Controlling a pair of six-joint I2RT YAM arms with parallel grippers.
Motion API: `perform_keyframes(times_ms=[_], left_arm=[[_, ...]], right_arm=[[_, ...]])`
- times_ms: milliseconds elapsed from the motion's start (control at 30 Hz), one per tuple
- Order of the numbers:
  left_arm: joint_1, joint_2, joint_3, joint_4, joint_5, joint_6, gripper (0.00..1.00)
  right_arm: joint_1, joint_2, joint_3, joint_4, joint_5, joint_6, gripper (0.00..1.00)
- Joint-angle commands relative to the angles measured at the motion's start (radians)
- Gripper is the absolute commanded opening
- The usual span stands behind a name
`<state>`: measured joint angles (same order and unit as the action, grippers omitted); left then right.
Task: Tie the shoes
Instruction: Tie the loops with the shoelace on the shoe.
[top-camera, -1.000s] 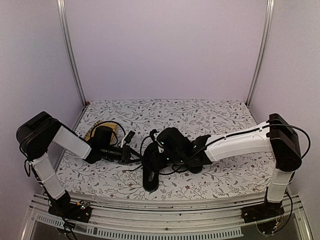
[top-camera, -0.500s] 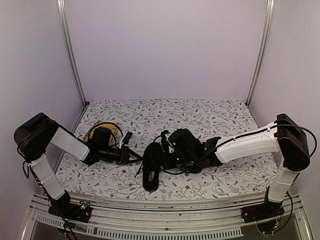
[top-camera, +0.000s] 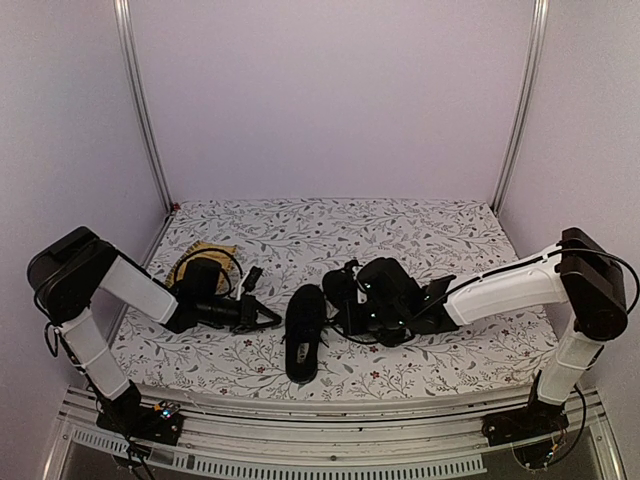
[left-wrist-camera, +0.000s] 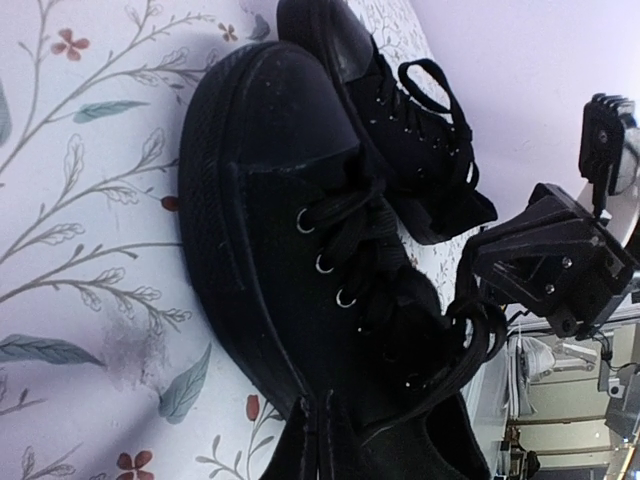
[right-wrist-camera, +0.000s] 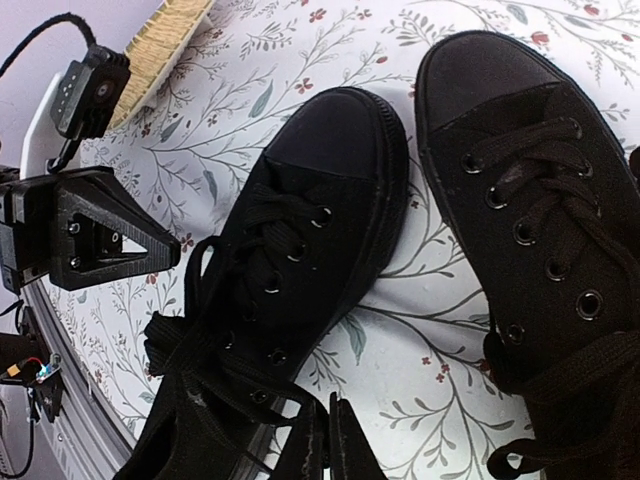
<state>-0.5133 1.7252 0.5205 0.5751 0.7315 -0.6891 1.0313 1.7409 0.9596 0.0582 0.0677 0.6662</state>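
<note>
On the white cloth with a flower and leaf print (top-camera: 430, 230) lies the pair of small black low-top canvas shoes (right-wrist-camera: 300, 230), side by side and close to each other, between the two arms. In the top view one shoe (top-camera: 303, 330) is in the open, and the other is mostly hidden under the right arm.

The left gripper (left-wrist-camera: 322, 440) has its fingers pressed together, and the tips sit right at the side of the nearer shoe, about midway along it. The right gripper (right-wrist-camera: 327, 440) also has its fingers together, at the edge of the same shoe on the opposite side. The loose thin black laces (right-wrist-camera: 180, 335) of this shoe run toward both pairs of tips, but I cannot tell if a lace is pinched between them.

The yellow woven slatted mat (right-wrist-camera: 170, 40) lies behind the left arm, well apart from the shoes.
</note>
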Motion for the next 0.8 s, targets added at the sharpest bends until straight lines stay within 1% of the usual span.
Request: perform_keyframes(times_ms=[0,200,267,333,467,533,767], left_arm=[[0.012,-0.036,-0.028,0.026,-0.029,-0.017,0.0],[0.012,-0.05,-0.03,0.11,0.039,-0.019,0.01],[0.008,-0.055,-0.009,0.102,0.055,-0.012,0.13],[0.0,-0.053,0.019,0.084,0.062,-0.01,0.28],[-0.022,-0.021,0.072,0.076,0.071,-0.014,0.45],[-0.028,0.001,0.101,0.052,0.059,-0.001,0.48],[-0.056,0.072,0.221,-0.116,0.008,0.064,0.49]], right_arm=[[-0.024,-0.026,-0.037,0.037,-0.007,0.024,0.02],[-0.033,-0.021,-0.045,0.064,-0.03,0.018,0.02],[-0.033,-0.016,-0.042,0.076,-0.04,0.014,0.02],[-0.033,-0.009,-0.036,0.08,-0.047,0.013,0.02],[-0.032,-0.001,-0.03,0.089,-0.06,0.012,0.02],[-0.032,0.001,-0.029,0.093,-0.064,0.013,0.02],[-0.032,0.001,-0.035,0.101,-0.068,0.016,0.02]])
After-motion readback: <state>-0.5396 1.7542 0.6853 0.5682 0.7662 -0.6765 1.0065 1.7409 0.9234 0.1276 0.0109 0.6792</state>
